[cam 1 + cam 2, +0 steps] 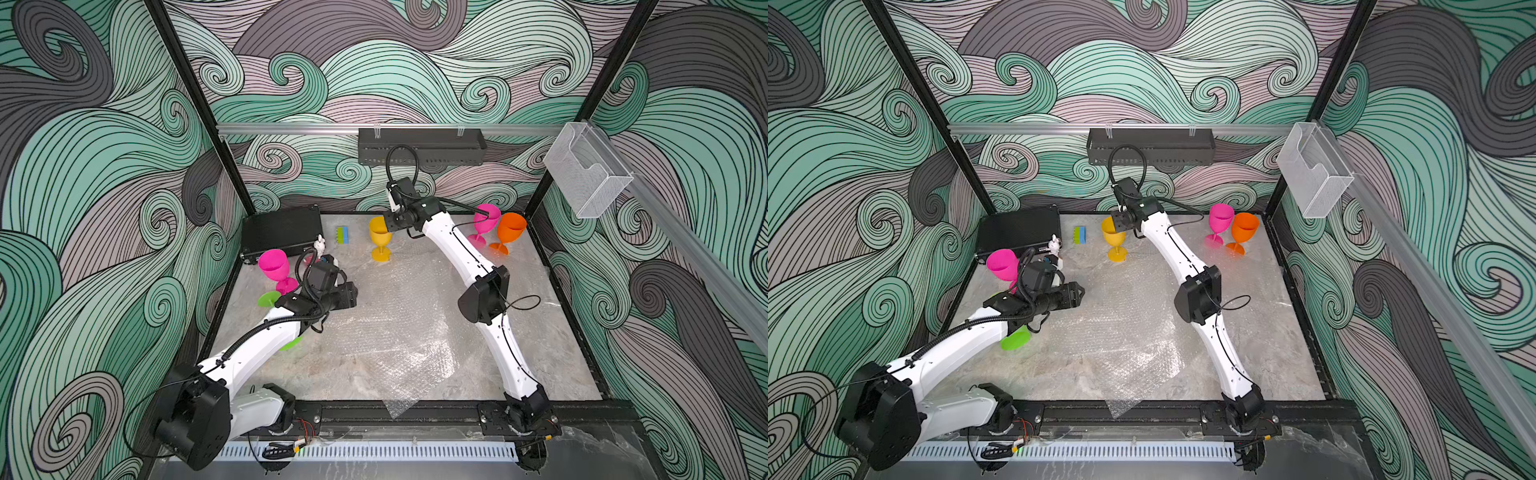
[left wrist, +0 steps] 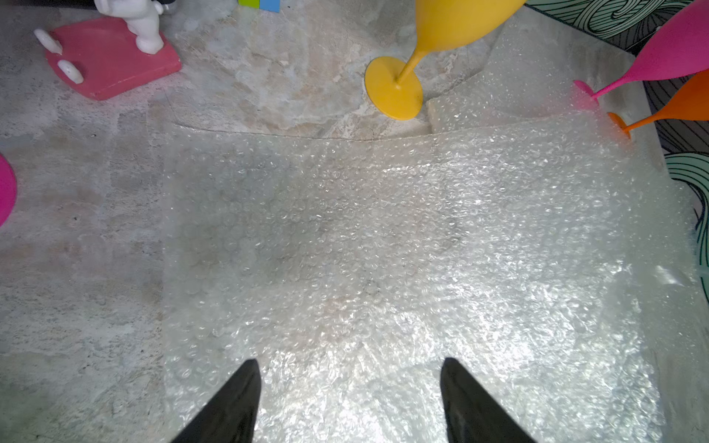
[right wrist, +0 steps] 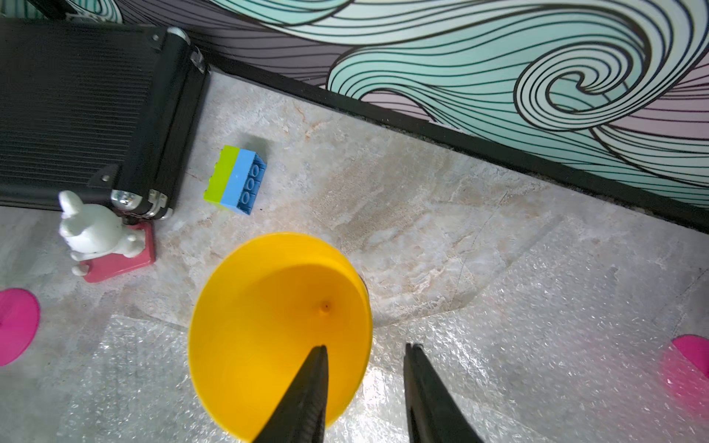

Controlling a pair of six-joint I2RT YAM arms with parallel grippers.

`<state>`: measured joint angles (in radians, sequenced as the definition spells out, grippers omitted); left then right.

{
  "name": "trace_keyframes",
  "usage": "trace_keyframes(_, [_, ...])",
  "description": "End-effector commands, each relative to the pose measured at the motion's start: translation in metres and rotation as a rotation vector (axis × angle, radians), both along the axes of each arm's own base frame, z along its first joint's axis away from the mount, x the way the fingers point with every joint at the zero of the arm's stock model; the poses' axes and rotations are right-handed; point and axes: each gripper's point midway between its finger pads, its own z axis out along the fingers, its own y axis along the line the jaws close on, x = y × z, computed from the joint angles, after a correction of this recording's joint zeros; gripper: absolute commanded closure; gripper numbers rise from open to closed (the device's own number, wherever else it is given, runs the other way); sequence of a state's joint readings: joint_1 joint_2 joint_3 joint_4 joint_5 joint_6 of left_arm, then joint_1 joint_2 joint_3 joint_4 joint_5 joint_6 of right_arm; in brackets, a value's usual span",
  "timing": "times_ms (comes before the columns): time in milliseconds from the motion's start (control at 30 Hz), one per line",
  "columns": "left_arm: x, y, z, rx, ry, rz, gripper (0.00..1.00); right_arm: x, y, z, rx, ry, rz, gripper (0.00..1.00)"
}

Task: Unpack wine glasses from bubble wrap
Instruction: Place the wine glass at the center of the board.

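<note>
While the right claw [image 3: 366, 347], jaws parted, straddles the upright yellow plastic goblet's [image 1: 379, 239] rim, upper centre in both top views, the left claw [image 2: 349, 362] gapes empty above the clear bubble-wrap sheet [image 2: 383, 249].

The bubble wrap [image 2: 383, 249] over the middle of the table [image 2: 76, 268] is clear, shiny plastic film pimpled with air pockets, and the table under it looks like smooth, pale marbled stone (real or printed, I cannot tell). The yellow goblet [image 3: 280, 337] is opaque, smooth plastic with a soft sheen; the case [image 3: 76, 107] at the far left corner is black and finely ribbed with bright metal fittings, the rabbit figurine [image 3: 92, 230] beside it glossy white.
</note>
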<state>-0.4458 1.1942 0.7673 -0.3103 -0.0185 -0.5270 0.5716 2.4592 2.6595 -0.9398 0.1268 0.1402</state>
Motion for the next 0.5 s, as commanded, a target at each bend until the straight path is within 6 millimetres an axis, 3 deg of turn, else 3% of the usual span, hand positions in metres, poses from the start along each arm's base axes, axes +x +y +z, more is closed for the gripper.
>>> trace_keyframes(0, [0.010,0.002,0.021,0.004,-0.043,0.014,0.27,-0.012,-0.009,0.053,0.057,-0.055,0.017,0.61])
trace_keyframes(233, [0.029,0.014,0.040,0.063,-0.132,0.049,0.26,-0.033,-0.050,0.067,0.033,-0.098,-0.001,0.51])
trace_keyframes(467, [0.044,0.025,0.052,0.087,-0.150,0.063,0.25,-0.074,-0.105,0.051,0.082,-0.153,-0.060,0.43])
